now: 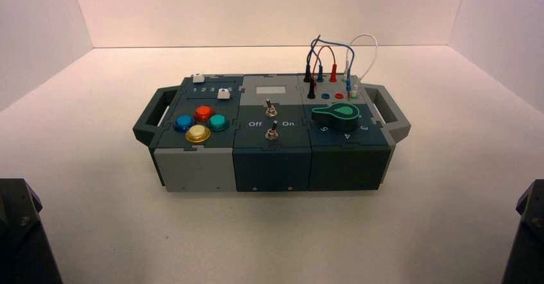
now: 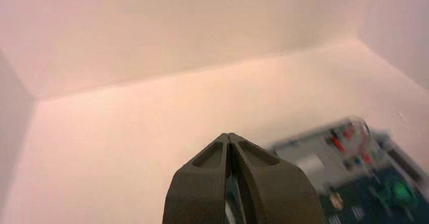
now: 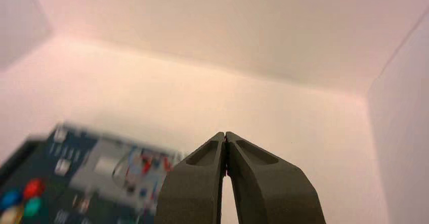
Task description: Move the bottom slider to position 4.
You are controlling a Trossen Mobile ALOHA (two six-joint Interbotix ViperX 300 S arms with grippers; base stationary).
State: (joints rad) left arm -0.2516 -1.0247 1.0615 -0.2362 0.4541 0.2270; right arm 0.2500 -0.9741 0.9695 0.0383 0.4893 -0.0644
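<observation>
The box (image 1: 269,162) stands mid-table. On its dark teal left panel are two white slider caps. The bottom slider (image 1: 223,93) is the bigger, nearer cap, just below a row of small white digits (image 1: 208,89). I cannot make out position 4 in that row, where the cap stands close. The smaller cap (image 1: 198,78) sits at the panel's far edge. My left gripper (image 2: 228,134) is shut on nothing, far from the box. My right gripper (image 3: 224,133) is likewise shut and holds nothing. Both arms are raised and moving above the near corners, left (image 1: 19,233) and right (image 1: 529,233).
Four round buttons (image 1: 200,124), two metal toggle switches (image 1: 272,118), a green knob (image 1: 339,113) and plugged wires (image 1: 330,59) fill the rest of the box top. Handles stick out at both ends. White walls enclose the table at the back and sides.
</observation>
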